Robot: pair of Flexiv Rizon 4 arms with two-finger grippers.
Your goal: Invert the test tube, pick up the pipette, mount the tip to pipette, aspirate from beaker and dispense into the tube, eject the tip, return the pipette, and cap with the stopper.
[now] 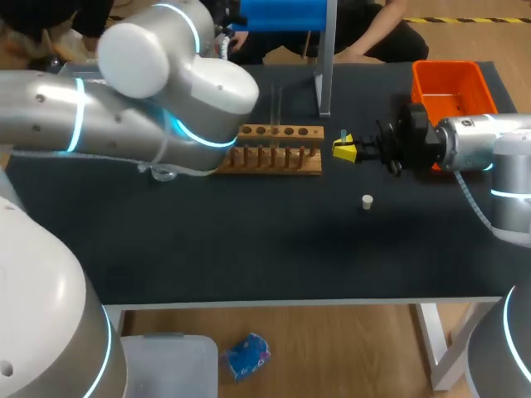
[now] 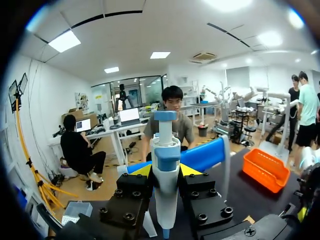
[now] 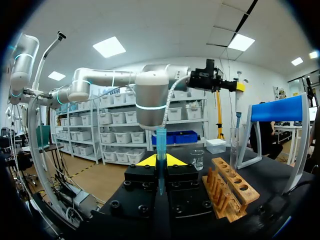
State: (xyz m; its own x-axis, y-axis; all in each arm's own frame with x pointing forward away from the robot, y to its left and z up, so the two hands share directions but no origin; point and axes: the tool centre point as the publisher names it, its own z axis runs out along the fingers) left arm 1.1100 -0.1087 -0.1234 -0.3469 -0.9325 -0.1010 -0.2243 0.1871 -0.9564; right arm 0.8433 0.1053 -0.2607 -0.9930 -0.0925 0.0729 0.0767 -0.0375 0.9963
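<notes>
Nearest you on the dark bench (image 1: 249, 257), the small white stopper (image 1: 367, 201) lies alone, on the near side of the wooden rack (image 1: 270, 151) and a little past its right end. Your right hand (image 1: 346, 150) sits just beside that right end. Its yellow fingertips (image 3: 175, 160) are pinched narrow on the blue pipette tip (image 3: 161, 145), which stands up between them. In the rack itself the clear test tube (image 3: 233, 145) stands upright. By the rack's left end the glass beaker (image 3: 197, 159) rests on the bench, mostly hidden under your left arm (image 1: 124, 99) in the head view. Your left hand (image 2: 165, 170) is clamped on the white-and-blue pipette (image 2: 165, 145), with a finger against each side of its body. The right wrist view shows that hand raised well above the rack. Behind the rack stands the blue pipette stand (image 1: 282, 12) on its grey post. Farther right, behind your right arm (image 1: 473, 145), the orange bin (image 1: 448, 87) sits toward the bench's far edge.
</notes>
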